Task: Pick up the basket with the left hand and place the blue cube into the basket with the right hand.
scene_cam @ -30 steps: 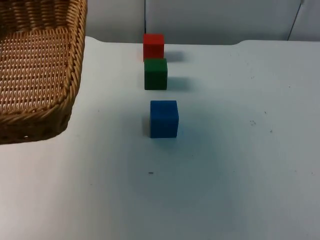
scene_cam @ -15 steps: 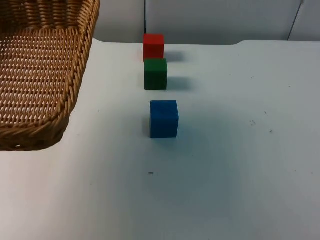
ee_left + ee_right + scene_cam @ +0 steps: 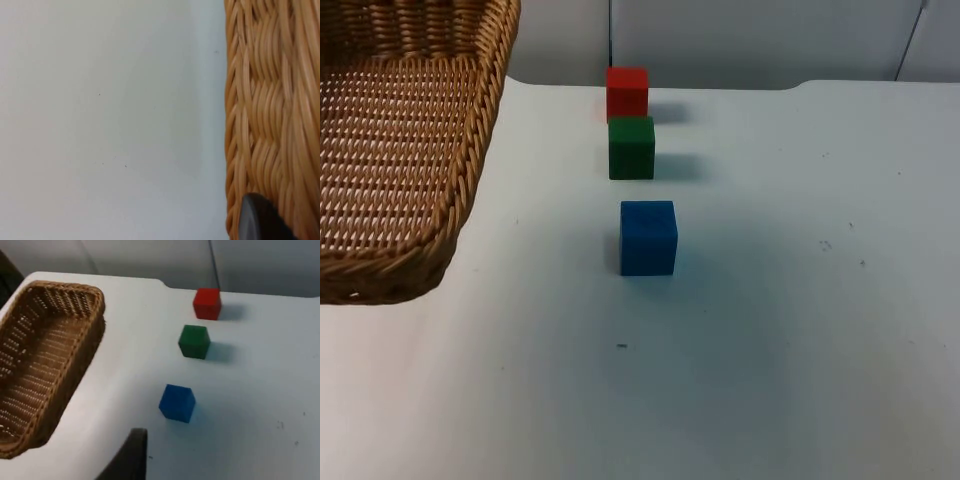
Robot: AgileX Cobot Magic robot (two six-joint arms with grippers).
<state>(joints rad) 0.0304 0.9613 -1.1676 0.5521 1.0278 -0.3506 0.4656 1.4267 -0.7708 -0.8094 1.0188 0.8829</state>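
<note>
left gripper [image 3: 260, 220] apparently gripping basket [image 3: 400, 170], blue cube [image 3: 648, 237] apart

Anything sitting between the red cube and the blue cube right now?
Yes: the green cube stands between the red cube and the blue cube, apart from the blue one, clear in the top and right wrist views.

A tan woven basket [image 3: 400, 170] was held up beside blue [image 3: 648, 237], green [image 3: 631, 148] and red [image 3: 627, 93] cubes on the white worktop [image 3: 770, 330].
</note>
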